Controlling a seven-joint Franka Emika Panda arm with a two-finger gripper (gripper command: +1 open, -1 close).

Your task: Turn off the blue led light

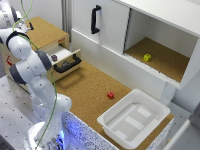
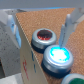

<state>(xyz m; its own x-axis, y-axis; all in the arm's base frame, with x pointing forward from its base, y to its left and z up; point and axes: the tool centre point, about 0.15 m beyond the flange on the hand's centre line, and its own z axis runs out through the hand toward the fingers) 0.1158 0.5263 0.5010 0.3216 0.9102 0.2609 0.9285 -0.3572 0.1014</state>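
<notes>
A brown cork worktop (image 1: 90,90) fills the scene, with white cupboards behind it. In the wrist view, the hand (image 2: 64,31) hangs right over the blue led light (image 2: 59,55). One finger (image 2: 65,27) reaches down close to its cap; the fingers are apart. The blue light glows bright, so it is on and the job is not done yet. It needs a push. A red button (image 2: 43,36) sits just beside it, and a green button (image 2: 76,79) on the other side.
</notes>
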